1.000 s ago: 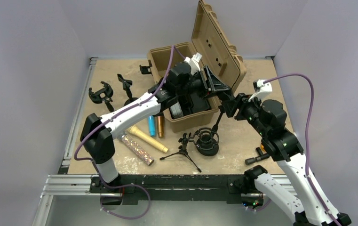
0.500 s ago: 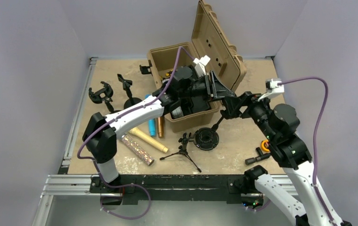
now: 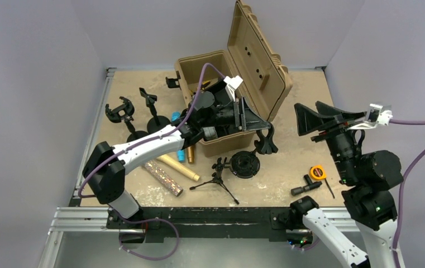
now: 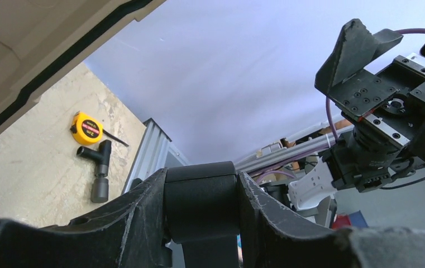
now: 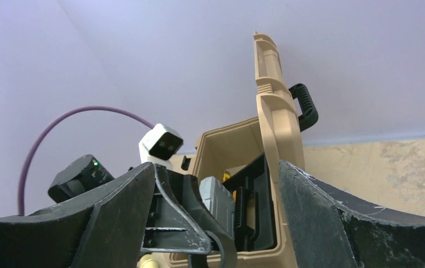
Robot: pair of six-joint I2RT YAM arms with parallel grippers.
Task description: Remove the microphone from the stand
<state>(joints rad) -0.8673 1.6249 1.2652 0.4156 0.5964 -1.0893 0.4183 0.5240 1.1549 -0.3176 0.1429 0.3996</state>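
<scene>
**A:** Start at the left of the top view. What's there?

**B:** A black cradle mount [image 3: 119, 110] and a clip stand [image 3: 149, 101] near the left edge. Then four microphones [image 3: 175, 165] lie flat on the table [image 3: 294, 153] beside the tan case [image 3: 227, 145]. The glitter one is nearest, then gold, blue and copper. In front of the case stand a small tripod stand [image 3: 216, 177] and a round shock mount [image 3: 246, 164].

**A:** And the left claw?

**B:** The left gripper [image 3: 263, 127] sits just past the case's front right corner. From above, only a forked black piece [image 3: 266, 143] shows below it, just right of the shock mount. The left wrist camera shows the grip itself. Its fingers [image 4: 143, 212] are clamped on a black cylinder [image 4: 200, 201]. I cannot tell whether that cylinder is a microphone or part of a stand.

**A:** The right side?

**B:** The right gripper [image 3: 310, 116] hangs high, well apart from everything. Its own camera shows its fingers [image 5: 333, 223] spread wide with nothing between them. That view also shows the upright lid [image 5: 271, 123] and its black handle [image 5: 306, 106], which the top view hides. Below that arm, a yellow tape measure [image 3: 317, 172] and a T-shaped fitting [image 3: 306, 186] lie on the table. The left wrist view shows both of them too.
</scene>
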